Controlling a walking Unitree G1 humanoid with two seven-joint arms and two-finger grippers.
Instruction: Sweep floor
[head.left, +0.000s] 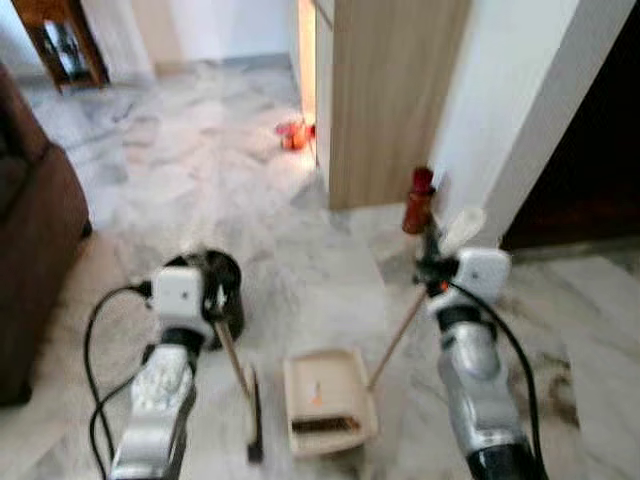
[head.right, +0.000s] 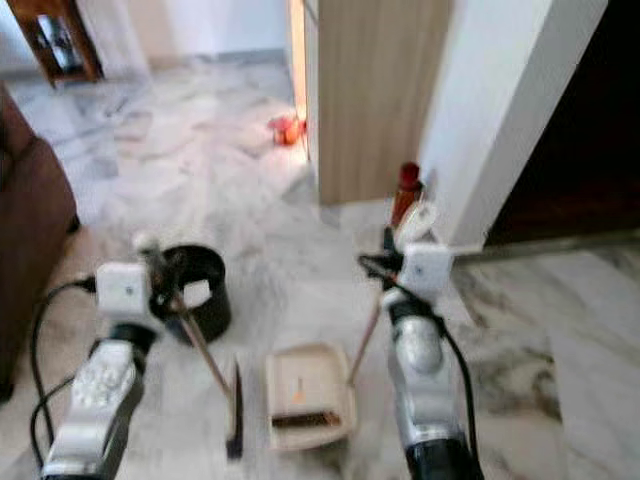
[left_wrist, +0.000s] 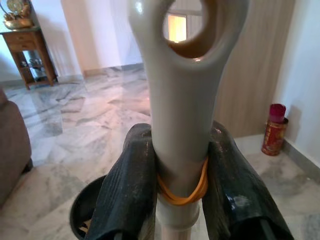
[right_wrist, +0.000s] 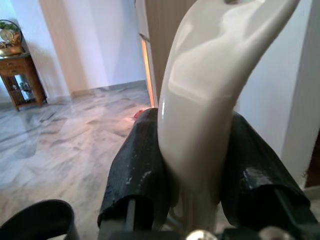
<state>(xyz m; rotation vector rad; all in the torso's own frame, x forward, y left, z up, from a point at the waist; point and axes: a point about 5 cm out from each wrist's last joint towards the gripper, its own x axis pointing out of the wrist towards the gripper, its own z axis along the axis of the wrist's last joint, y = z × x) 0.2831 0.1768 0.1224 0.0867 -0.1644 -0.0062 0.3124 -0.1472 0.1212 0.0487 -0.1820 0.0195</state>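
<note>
**Broom and dustpan both in hand, debris waiting at twelve o'clock**

The left claw (left_wrist: 180, 185) is clamped on the cream handle of a short broom (head.right: 234, 405), its black fingers (left_wrist: 127, 192) pressed to either side of the shaft just above an orange rubber band (left_wrist: 182, 192). The right claw (right_wrist: 192, 170) is closed on the glossy white grip of the dustpan handle (right_wrist: 200, 125). The dustpan (head.left: 327, 400) lies flat on the marble floor (head.left: 200, 170) at the robot's feet, with the broom head touching the floor just beside it at nine o'clock. A black bin (head.right: 197, 288) stands near the left arm, at about ten o'clock.

The step in hand looks like gathering dirt into the pan. To do it well, I judge the pan's lip should stay pressed flat to the floor while the bristles are drawn toward it in short, low strokes, keeping both long handles from crossing. A small red-orange object (head.left: 292, 134) lies well ahead at twelve o'clock beside a wooden cabinet (head.left: 390, 100); reaching it would call for walking forward with both tools lifted.

The head views show pan, bristles and bin together. The wrist views show the grips closely, the hanging hole in the broom handle's end, and a red canister (left_wrist: 274, 131) against the white wall (left_wrist: 305, 75).
</note>
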